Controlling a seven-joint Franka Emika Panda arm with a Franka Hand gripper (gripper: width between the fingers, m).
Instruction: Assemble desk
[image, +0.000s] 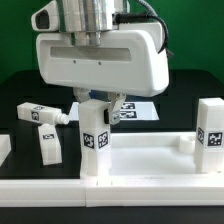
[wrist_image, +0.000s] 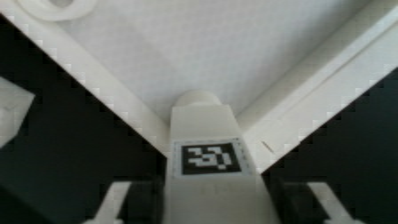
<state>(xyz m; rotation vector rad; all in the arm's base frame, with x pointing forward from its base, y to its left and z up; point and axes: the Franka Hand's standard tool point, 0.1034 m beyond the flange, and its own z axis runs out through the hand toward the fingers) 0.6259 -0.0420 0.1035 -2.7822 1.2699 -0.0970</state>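
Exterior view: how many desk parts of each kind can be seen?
Legs: 4, two upright and two lying loose
Tabletop: 1
Total: 5

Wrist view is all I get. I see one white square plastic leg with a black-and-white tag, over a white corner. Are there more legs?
Observer: Yes, another white square tagged leg stands upright on the white rimmed plastic tabletop, at the exterior view's right.
Operator: Any lying down?
Observer: Two, on the black table at the exterior view's left: a far lying leg and a near lying leg.
Operator: What's behind my leg?
Observer: The marker board, flat on the table.
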